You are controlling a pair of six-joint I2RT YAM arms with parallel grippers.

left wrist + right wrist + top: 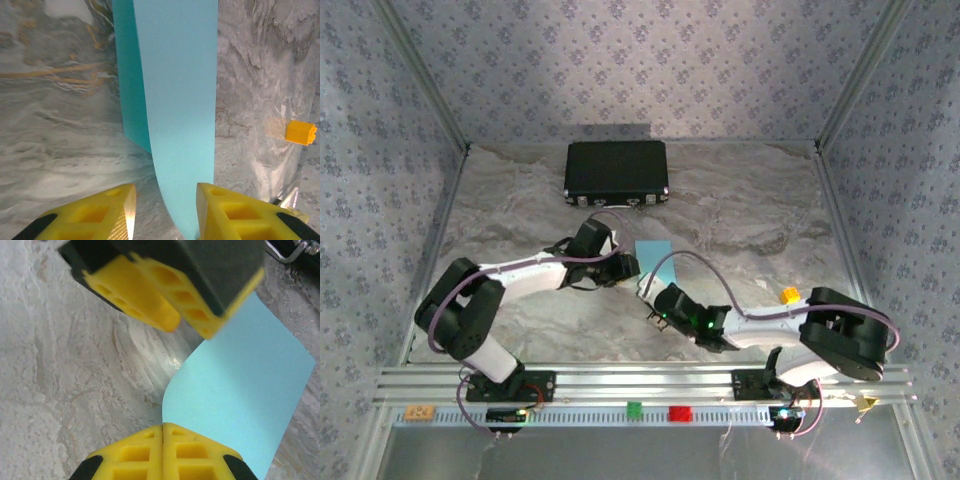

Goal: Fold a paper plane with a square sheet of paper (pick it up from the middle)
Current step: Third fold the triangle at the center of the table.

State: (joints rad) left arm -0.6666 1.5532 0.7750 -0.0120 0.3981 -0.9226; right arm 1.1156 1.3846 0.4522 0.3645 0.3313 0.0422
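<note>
My right claw (163,440) was closed, and I judged it was clamped on the near edge of the square sheet of paper (240,385). My left claw (164,191) stood apart around the raised, curved sheet, which ran toward twelve o'clock. No sharp crease was visible yet, so I judged that nearly all the folding was left.

Both arms reach inward with the fingertips facing each other closely; the left gripper (165,195) has its fingers parted with a gap between, and the right gripper (163,429) has its fingers pressed flush together.
</note>
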